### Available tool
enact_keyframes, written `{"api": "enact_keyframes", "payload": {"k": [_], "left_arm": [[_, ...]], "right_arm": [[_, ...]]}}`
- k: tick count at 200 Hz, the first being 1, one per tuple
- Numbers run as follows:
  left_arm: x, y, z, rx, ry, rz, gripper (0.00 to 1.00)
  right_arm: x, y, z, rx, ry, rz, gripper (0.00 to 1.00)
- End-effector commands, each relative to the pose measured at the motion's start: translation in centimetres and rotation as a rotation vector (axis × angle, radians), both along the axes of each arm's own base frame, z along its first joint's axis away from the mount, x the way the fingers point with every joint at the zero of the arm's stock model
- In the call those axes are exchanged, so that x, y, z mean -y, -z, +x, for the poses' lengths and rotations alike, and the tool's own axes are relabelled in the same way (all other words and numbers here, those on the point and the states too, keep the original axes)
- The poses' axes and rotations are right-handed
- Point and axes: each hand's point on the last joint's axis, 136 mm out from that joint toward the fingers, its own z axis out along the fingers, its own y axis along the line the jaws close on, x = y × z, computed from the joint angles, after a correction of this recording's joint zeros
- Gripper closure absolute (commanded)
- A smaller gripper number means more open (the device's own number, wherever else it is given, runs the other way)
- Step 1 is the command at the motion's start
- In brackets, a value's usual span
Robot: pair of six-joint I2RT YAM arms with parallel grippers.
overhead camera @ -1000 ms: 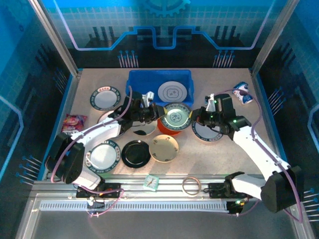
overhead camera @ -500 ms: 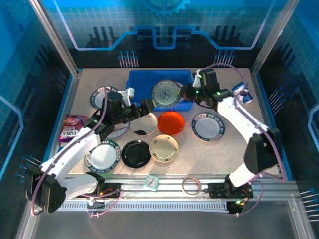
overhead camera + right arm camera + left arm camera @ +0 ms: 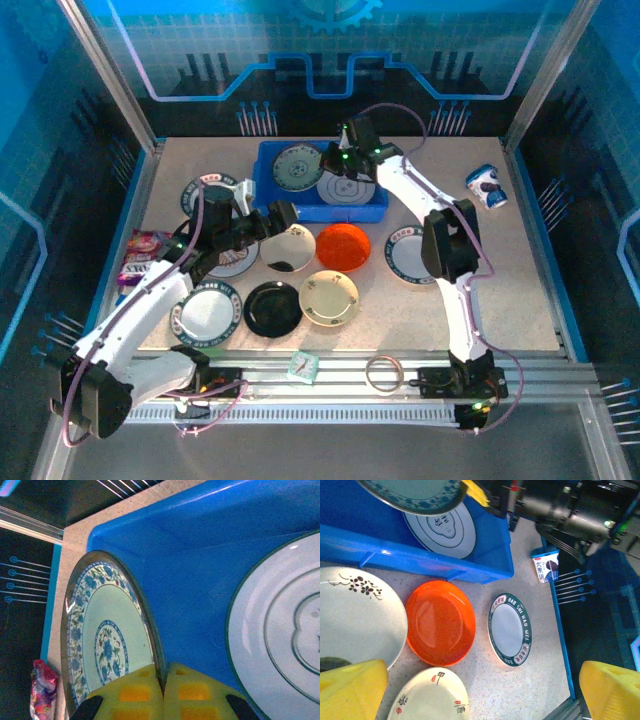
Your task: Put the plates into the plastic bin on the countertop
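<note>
Beige and speckled, the countertop lies inside blue rails, with the plastic bin at its far edge. One white plate already lies flat in the bin's right half. The right arm reaches over the bin, and the right gripper is pinched tight on the rim of a floral plate, holding it tilted on edge above the bin's left half, just beside the white one; whether its lower edge touches the floor of the bin cannot be told. The step in hand looks like setting this plate down. The next move would call for lowering and levelling it over the free left half, then letting go, so it does not clatter onto its neighbour. Outside the bin, several plates wait near its front wall: a sprig-painted plate, an orange-red plate, a green-rimmed plate, a cream plate and a black plate. The left gripper hangs over the sprig-painted plate with its yellow pads spread wide and nothing between them.
</note>
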Motion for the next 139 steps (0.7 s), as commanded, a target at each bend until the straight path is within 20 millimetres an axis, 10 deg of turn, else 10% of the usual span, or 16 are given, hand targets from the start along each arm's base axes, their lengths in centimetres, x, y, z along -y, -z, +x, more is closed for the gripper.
{"api": "enact_keyframes", "payload": {"k": [1,139], "left_arm": [[-0.3,1.0,0.0,-0.009,0.012,0.034,0.01],[-0.3,4.2,0.6,-0.093,0.010,0.077,0.01]], "right_arm": [[-2.2,1.3,0.3,-0.007,-0.021,0.003,1.00],[-4.6,9.3,2.0,-0.090,-0.035,-0.044,0.95]]}}
